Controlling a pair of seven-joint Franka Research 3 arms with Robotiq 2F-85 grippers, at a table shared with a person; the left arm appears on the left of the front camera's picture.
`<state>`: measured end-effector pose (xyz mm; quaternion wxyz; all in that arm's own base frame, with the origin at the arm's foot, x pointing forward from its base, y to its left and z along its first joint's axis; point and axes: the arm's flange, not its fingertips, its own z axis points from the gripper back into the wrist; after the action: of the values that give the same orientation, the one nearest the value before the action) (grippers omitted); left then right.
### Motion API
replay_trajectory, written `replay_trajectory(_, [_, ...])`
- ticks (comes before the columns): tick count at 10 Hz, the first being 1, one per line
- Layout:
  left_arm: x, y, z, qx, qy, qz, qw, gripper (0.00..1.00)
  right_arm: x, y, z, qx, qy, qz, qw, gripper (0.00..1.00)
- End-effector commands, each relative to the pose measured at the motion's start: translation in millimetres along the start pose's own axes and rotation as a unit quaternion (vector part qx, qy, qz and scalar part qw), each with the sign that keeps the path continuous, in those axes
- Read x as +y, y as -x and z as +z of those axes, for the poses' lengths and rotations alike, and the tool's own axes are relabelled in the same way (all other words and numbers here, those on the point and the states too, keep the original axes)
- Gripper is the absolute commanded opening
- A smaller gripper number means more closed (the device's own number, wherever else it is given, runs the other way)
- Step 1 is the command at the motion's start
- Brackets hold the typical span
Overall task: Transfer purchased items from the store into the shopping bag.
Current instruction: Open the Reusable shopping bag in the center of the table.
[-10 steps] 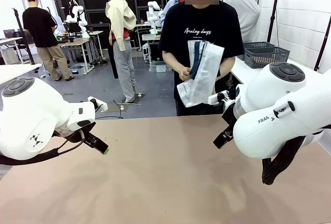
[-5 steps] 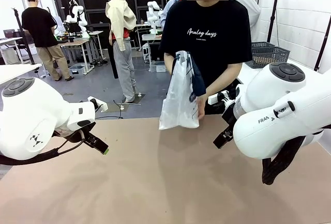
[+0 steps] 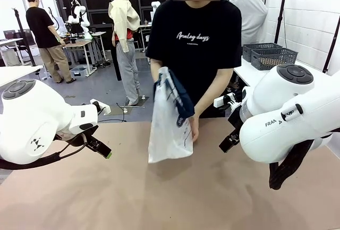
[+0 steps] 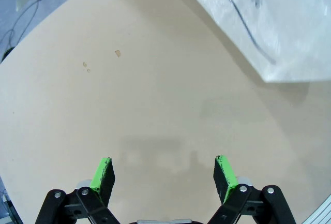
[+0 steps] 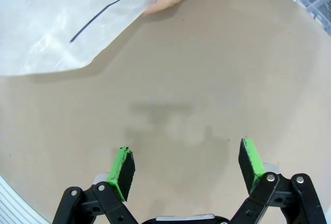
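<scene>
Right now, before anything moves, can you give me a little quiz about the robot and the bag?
1. True or false: a robot arm is holding the shopping bag.
2. Which colour are its handles? A red, B navy, C green.
3. Fill in: both robot jaws are ____ and hold nothing.

Key: 1 false, the person's hand holds it; 2 B; 3 open.
</scene>
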<state>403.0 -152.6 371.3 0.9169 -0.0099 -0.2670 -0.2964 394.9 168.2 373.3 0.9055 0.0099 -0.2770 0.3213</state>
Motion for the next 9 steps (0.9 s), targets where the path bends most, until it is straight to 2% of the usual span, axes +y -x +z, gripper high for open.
replay_trajectory(1, [1.5, 0.4, 0.0, 0.000, 0.000, 0.002, 1.000, 1.00, -0.1, 0.0, 0.0, 0.000, 0.000, 0.000, 1.000, 1.00])
replay_trajectory(5, [0.0, 0.0, 0.0, 0.000, 0.000, 0.000, 1.000, 1.00, 0.0, 0.0, 0.0, 0.000, 0.000, 0.000, 1.000, 1.00])
replay_trajectory(6, [-0.4, 0.2, 2.3, 0.006, 0.008, 0.001, 1.000, 1.00, 3.8, -3.8, 0.3, 0.006, -0.035, -0.009, 0.999, 1.00])
replay_trajectory(8, [2.1, -8.4, 16.6, 0.017, 0.063, 0.015, 0.998, 1.00, 4.0, -13.0, 11.9, 0.023, -0.082, -0.036, 0.996, 1.00])
replay_trajectory(9, [3.8, -12.3, 23.3, 0.030, 0.067, 0.013, 0.997, 1.00, 3.0, -16.8, 17.9, 0.041, -0.064, -0.033, 0.997, 1.00])
